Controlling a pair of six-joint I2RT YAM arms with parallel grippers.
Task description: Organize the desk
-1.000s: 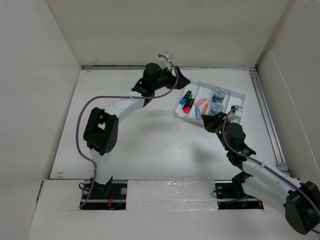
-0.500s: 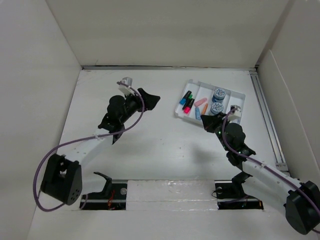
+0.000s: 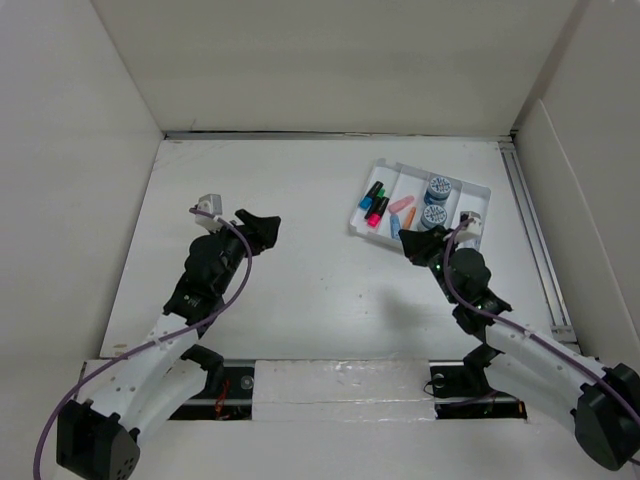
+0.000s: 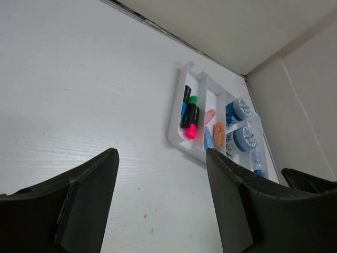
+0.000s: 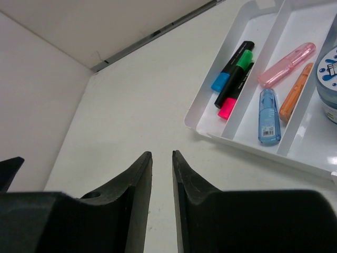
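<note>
The desk point(image 3: 300, 190) is a flat white tabletop walled by white panels. My left gripper point(image 3: 258, 230) is open and empty above the desk's left middle, well left of the tray. In the left wrist view point(image 4: 161, 158) only bare desk lies between its fingers. My right gripper point(image 3: 412, 250) is shut and empty just in front of the tray's near corner. In the right wrist view point(image 5: 161, 154) a thin gap shows between its fingertips, with nothing in it.
A white compartment tray point(image 3: 356, 226) sits at the back right and holds highlighters point(image 3: 375, 203), pens point(image 3: 400, 206) and two blue jars. It also shows in the left wrist view point(image 4: 176, 118) and the right wrist view point(image 5: 253, 148).
My left arm has pulled back from beside the tray toward the near left, and its gripper now hangs over the desk's left middle. The right arm has hardly moved.
</note>
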